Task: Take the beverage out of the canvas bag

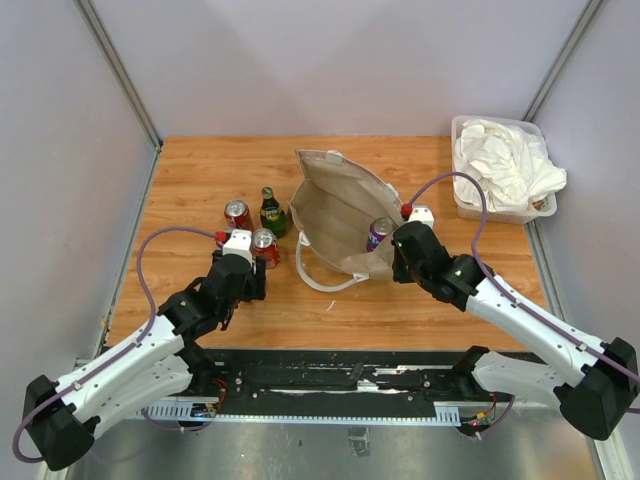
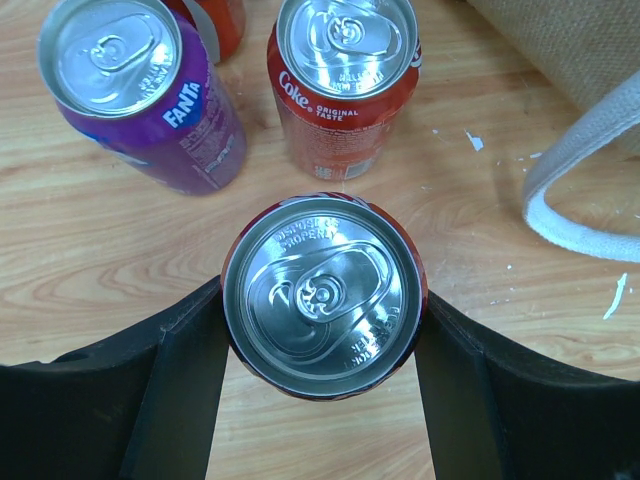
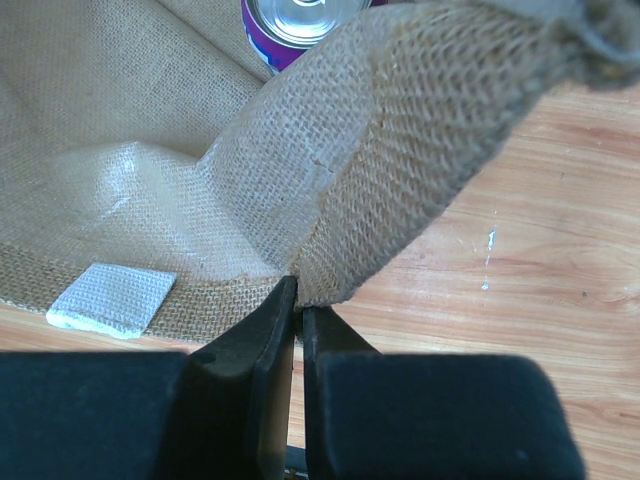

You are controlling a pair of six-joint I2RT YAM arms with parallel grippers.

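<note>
The tan canvas bag (image 1: 335, 205) lies open in the middle of the table, with a purple can (image 1: 379, 233) inside near its right rim. My right gripper (image 1: 404, 258) is shut on the bag's rim (image 3: 350, 240), fabric pinched between its fingers. The purple can's top (image 3: 300, 18) shows just beyond the fold. My left gripper (image 1: 254, 266) stands left of the bag. Its fingers (image 2: 190, 370) touch both sides of a red can (image 2: 322, 297) standing upright.
A Coke can (image 2: 345, 90), a purple Fanta can (image 2: 150, 95) and another red can (image 1: 237, 213) stand just beyond my left gripper, with a green bottle (image 1: 271, 212) beside them. The bag's white handle (image 1: 322, 278) loops on the table. A clear bin of white cloth (image 1: 500, 165) sits back right.
</note>
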